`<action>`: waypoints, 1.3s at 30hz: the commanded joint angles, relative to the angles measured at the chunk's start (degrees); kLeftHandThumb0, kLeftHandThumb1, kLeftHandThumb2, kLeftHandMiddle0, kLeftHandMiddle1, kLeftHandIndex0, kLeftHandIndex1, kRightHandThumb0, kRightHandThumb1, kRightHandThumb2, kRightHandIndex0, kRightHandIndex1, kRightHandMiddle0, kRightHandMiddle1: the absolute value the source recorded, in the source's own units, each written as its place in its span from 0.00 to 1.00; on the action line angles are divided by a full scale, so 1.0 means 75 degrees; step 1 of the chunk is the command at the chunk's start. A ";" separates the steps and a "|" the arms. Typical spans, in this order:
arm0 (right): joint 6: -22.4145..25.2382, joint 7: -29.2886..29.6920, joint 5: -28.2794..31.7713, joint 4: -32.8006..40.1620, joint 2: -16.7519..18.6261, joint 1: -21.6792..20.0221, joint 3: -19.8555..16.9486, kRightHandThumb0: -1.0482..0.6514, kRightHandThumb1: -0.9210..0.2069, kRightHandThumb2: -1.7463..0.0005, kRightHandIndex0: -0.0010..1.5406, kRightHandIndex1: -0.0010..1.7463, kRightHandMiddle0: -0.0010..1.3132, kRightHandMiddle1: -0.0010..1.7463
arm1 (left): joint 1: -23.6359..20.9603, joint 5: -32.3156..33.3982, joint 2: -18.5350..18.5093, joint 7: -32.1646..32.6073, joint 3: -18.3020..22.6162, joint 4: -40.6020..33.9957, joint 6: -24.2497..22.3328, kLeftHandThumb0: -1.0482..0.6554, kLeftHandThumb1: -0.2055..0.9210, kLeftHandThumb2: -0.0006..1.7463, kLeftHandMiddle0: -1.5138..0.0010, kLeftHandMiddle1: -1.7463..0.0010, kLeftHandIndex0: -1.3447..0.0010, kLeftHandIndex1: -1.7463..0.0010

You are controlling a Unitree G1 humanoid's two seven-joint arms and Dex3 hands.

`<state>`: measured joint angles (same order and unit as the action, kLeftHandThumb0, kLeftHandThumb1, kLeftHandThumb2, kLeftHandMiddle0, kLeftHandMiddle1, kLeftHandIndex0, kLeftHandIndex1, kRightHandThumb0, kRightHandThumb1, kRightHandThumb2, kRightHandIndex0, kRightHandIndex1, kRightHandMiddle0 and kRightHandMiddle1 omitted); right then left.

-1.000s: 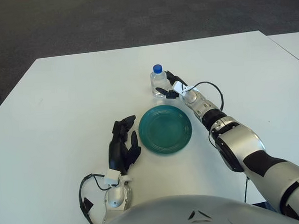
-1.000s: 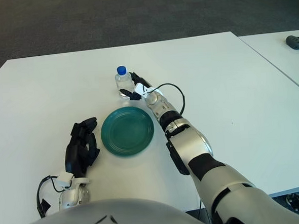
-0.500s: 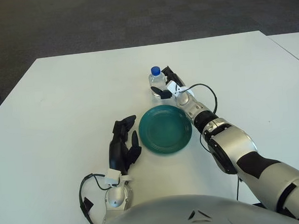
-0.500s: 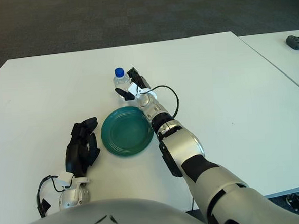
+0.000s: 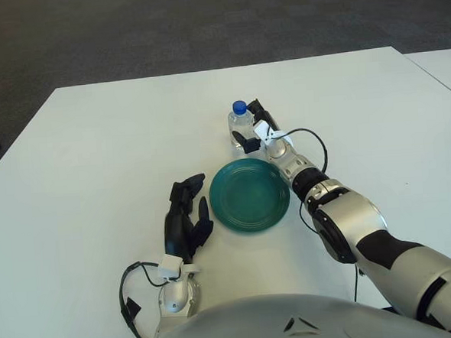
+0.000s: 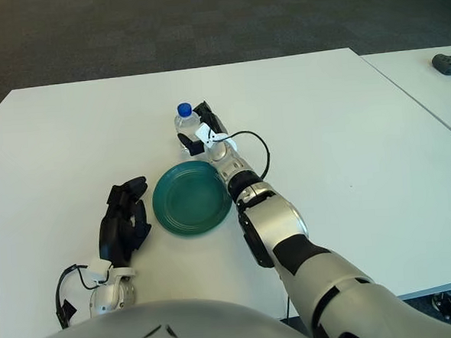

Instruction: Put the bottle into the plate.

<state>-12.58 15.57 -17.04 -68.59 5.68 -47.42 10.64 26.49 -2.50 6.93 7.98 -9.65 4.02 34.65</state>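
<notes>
A small clear bottle (image 5: 240,127) with a blue cap stands upright on the white table, just beyond the round green plate (image 5: 249,194). My right hand (image 5: 252,134) is wrapped around the bottle's right side, its black fingers (image 6: 187,144) closed against the bottle's body. The bottle's base is at the plate's far rim, outside the plate. My left hand (image 5: 187,216) shows to the left of the plate with its dark fingers relaxed and holding nothing.
The white table (image 5: 94,146) spreads wide on all sides. A second white table with a dark object (image 6: 449,62) on it shows at the far right. Dark carpet lies beyond the table's far edge.
My right hand came left from beside the bottle and closed on it. The bottle shifted slightly and then returned. The left hand has not moved.
</notes>
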 commanded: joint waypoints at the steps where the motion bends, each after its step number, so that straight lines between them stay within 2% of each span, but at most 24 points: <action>1: -0.0313 0.0007 0.0141 0.0241 -0.0113 0.0204 -0.0137 0.31 0.65 0.16 0.77 1.00 0.54 1.00 | 0.0076 0.0144 0.0681 0.0168 -0.0159 0.1489 -0.0050 0.23 1.00 0.36 0.60 0.48 0.80 0.38; 10: -0.0762 -0.0117 0.0131 0.0710 -0.0319 0.0576 -0.0135 0.30 0.70 0.12 0.78 1.00 0.58 1.00 | 0.0050 0.0082 0.0656 0.0218 -0.0180 0.1507 0.0001 0.23 1.00 0.36 0.59 0.49 0.79 0.38; 20: -0.0933 -0.0634 0.0394 0.2349 -0.0517 0.1373 -0.0273 0.29 0.73 0.10 0.79 1.00 0.60 1.00 | 0.0115 0.0130 0.0645 0.0248 -0.0193 0.1612 0.0028 0.22 1.00 0.36 0.60 0.49 0.81 0.39; 29: -0.0576 -0.0979 0.0324 0.4229 -0.0580 0.2217 -0.0202 0.28 0.75 0.08 0.80 1.00 0.62 1.00 | 0.0050 0.0075 0.0586 0.0266 -0.0155 0.1804 0.0108 0.21 1.00 0.37 0.60 0.49 0.81 0.39; 34: 0.0046 -0.1320 0.0194 0.5976 -0.0607 0.2917 -0.0054 0.28 0.75 0.08 0.81 1.00 0.62 1.00 | -0.0042 0.0038 0.0555 0.0245 -0.0166 0.1939 0.0185 0.21 1.00 0.37 0.59 0.49 0.81 0.39; 39: 0.0443 -0.1651 0.0223 0.6894 -0.0613 0.3301 0.0024 0.28 0.75 0.08 0.82 1.00 0.62 1.00 | -0.0056 0.0015 0.0523 0.0194 -0.0221 0.1942 0.0246 0.22 1.00 0.37 0.59 0.50 0.80 0.38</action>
<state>-13.22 6.22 -16.19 -27.26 1.45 -26.29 9.87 25.48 -2.68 6.72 8.95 -10.15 4.41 35.13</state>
